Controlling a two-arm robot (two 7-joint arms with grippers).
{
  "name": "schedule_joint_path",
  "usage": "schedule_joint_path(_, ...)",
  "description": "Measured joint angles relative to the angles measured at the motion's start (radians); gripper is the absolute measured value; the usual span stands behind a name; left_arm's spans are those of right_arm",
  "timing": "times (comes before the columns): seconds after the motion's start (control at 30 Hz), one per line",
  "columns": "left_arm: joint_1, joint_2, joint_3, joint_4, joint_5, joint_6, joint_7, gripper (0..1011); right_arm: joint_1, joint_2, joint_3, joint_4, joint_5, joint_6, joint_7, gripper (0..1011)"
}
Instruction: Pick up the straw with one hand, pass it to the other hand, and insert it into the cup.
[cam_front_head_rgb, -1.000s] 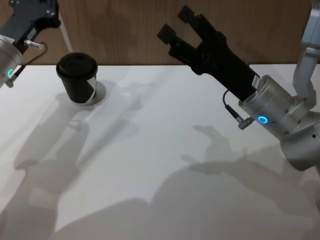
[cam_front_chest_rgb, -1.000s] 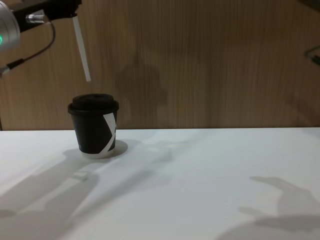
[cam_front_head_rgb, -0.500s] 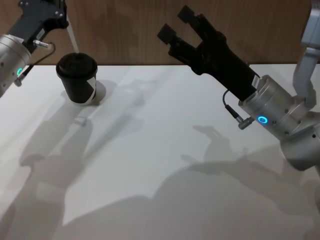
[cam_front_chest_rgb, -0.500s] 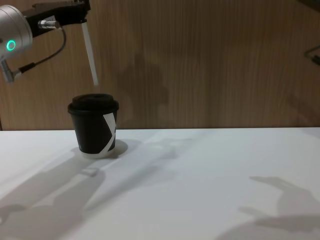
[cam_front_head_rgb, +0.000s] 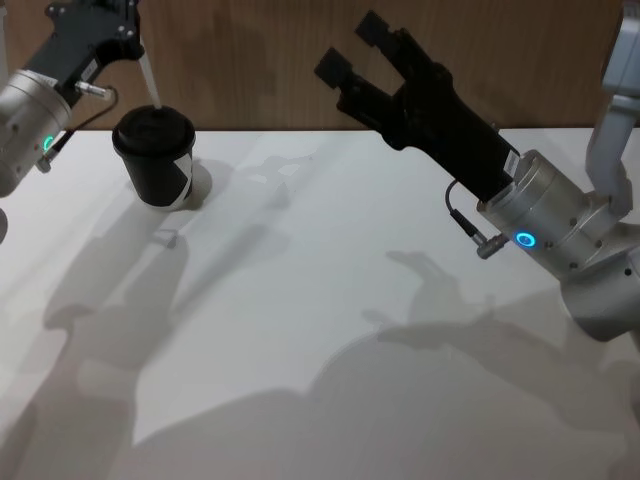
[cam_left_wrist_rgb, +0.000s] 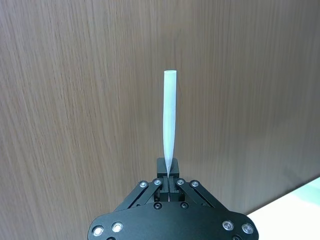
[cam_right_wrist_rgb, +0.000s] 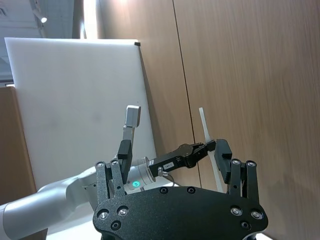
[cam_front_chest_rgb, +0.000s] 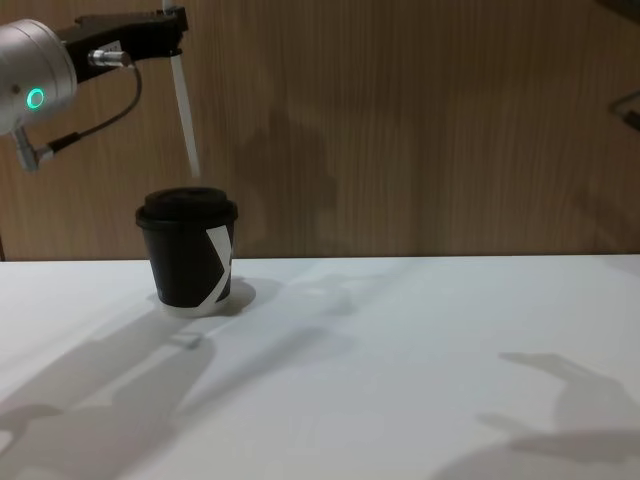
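Holding: the left gripper (cam_front_chest_rgb: 172, 22), black on a silver arm with a green glowing ring, hangs high above the cup (cam_front_chest_rgb: 188, 250), its jaws clenched on the middle of the straw (cam_front_chest_rgb: 185, 115).
Straw: thin, white and near upright, it slants slightly as it drops from the jaws; in the chest view its lower tip stands just above the cup's domed lid, and whether it touches the lid cannot be told.
Straw from the left wrist: the straw (cam_left_wrist_rgb: 169, 120) runs straight out from between the closed jaws against the wood wall (cam_left_wrist_rgb: 75, 100).
Cup: black paper with a black lid and a white angular mark on its side, it stands upright on the white tabletop (cam_front_chest_rgb: 400, 350), close to the wood wall behind it.
Cup from the head view: the cup (cam_front_head_rgb: 154, 155) sits directly under the left gripper (cam_front_head_rgb: 128, 30), with the straw (cam_front_head_rgb: 148, 78) reaching down to its lid.
Right gripper: the right gripper (cam_front_head_rgb: 358, 50) is raised well to the right of the cup, over the tabletop's far edge, its jaws spread wide and grasping nothing.
Right wrist view: its own fingers (cam_right_wrist_rgb: 125, 137) stand apart, and between them, farther off, the left gripper (cam_right_wrist_rgb: 210, 146) shows with the straw (cam_right_wrist_rgb: 206, 131) in its grip.
Shadows: long dark shadows of both arms fall across the tabletop in front of the cup.
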Motion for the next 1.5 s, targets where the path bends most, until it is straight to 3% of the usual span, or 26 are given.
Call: schedule_joint_path(1.5, -0.031, -0.044, -0.016, 0.086, 0.048, -0.007, -0.009, 8, 0.0, 0.0, 0.0, 0.0, 0.0, 0.0, 0.0, 1001)
